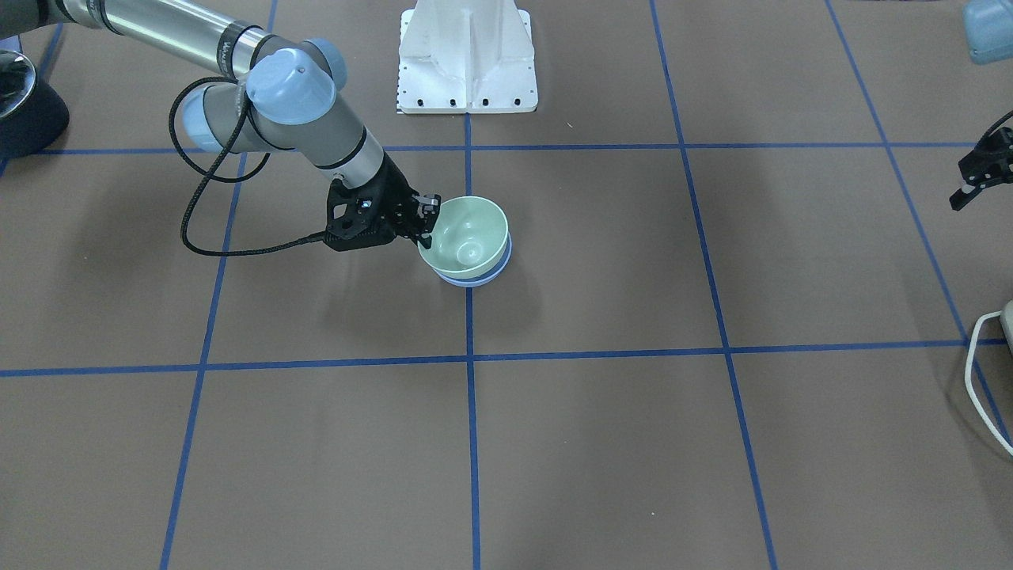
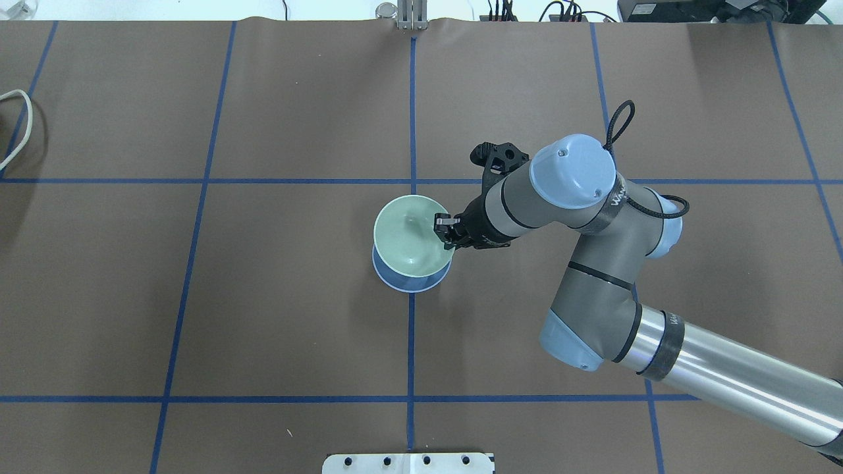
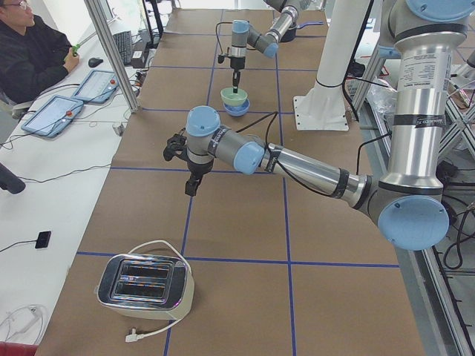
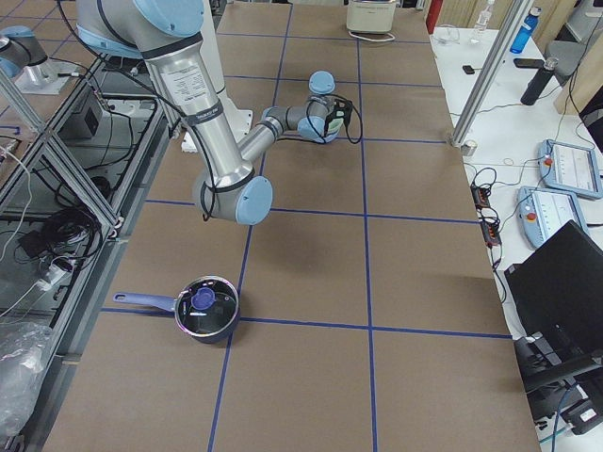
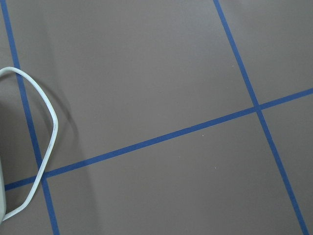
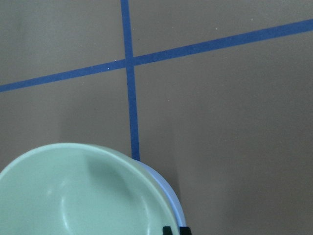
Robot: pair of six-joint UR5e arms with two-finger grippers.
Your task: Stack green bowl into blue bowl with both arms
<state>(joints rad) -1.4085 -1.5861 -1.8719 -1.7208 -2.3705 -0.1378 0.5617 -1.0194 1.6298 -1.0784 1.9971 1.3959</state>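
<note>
The green bowl (image 1: 467, 231) sits tilted inside the blue bowl (image 1: 475, 277) near the table's middle, on a blue tape line. Only the blue bowl's lower rim and base show under it in the overhead view (image 2: 402, 282). My right gripper (image 1: 426, 212) is shut on the green bowl's rim (image 2: 409, 234) on the side toward its arm. The right wrist view shows the green bowl (image 6: 83, 196) with a strip of the blue bowl (image 6: 172, 203) beside it. My left gripper (image 1: 975, 180) hangs empty above the table's far left end and looks open.
The white pedestal (image 1: 467, 55) stands at the robot's side of the table. A toaster (image 3: 145, 285) with a white cable (image 5: 46, 147) sits at the left end. A lidded pot (image 4: 205, 311) sits at the right end. Operators' tablets lie on the side desk.
</note>
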